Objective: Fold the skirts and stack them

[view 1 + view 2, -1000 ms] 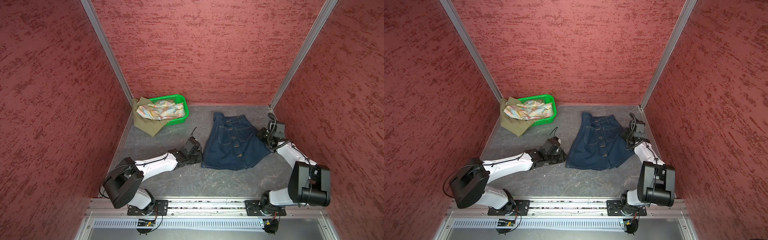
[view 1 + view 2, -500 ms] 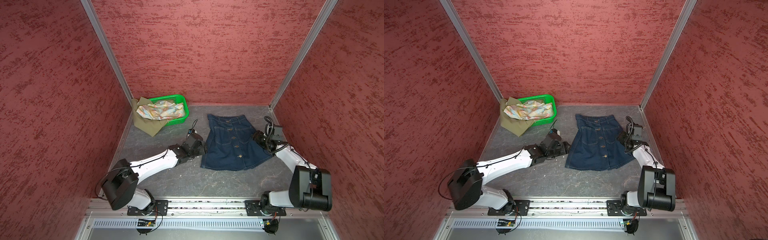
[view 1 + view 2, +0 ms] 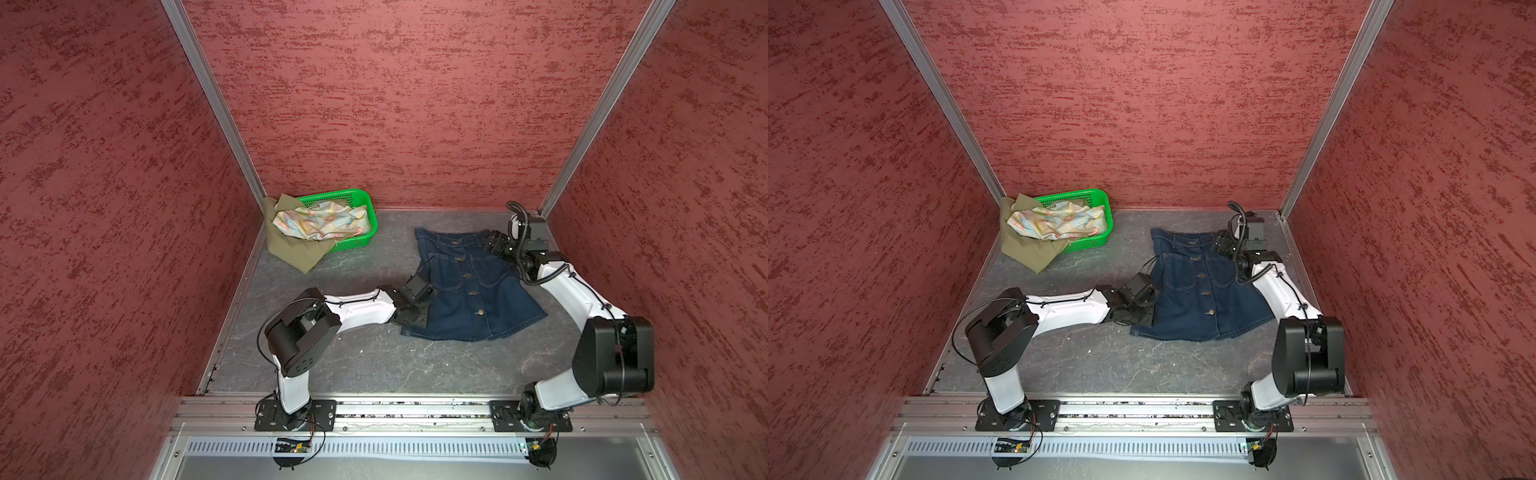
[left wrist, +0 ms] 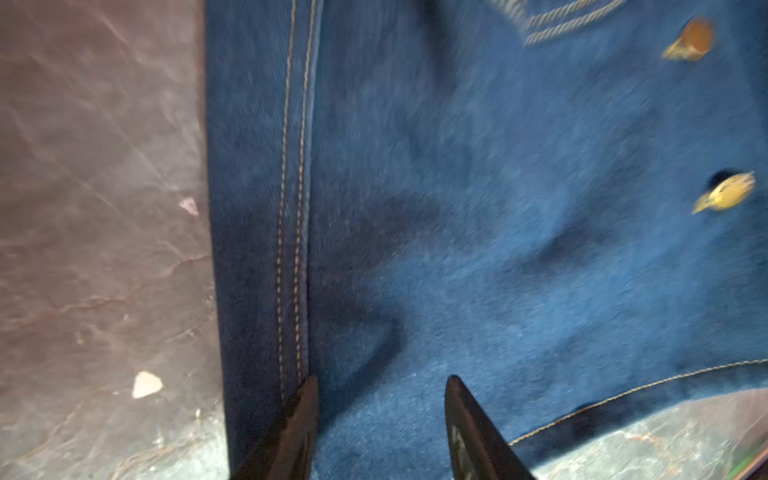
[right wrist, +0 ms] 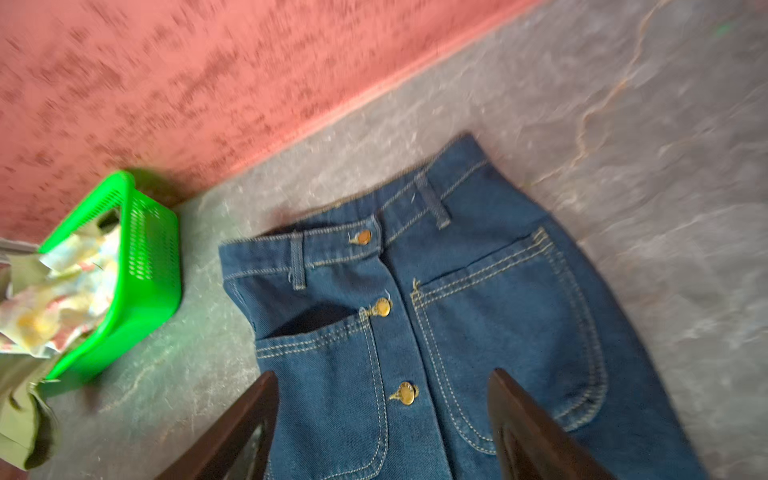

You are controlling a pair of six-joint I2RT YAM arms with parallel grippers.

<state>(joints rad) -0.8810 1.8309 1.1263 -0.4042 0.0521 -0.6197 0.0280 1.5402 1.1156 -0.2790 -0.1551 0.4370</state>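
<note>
Progress check: we are finding the denim skirt (image 3: 469,286) lying flat and unfolded on the bench (image 3: 353,357), buttons up, spanning from one tool to the other. Over its side seam near the hem, the left tool (image 4: 381,380) is hovering released, with nothing between the jaws. Above the waistband end, the right tool (image 5: 383,374) is standing wide open, gripping nothing. Well away from both tools, the floral skirt (image 3: 322,222) is sitting crumpled in the green basket (image 3: 359,194), and the olive skirt (image 3: 297,253) is hanging over its rim. We are judging no fold made and no stack begun.
</note>
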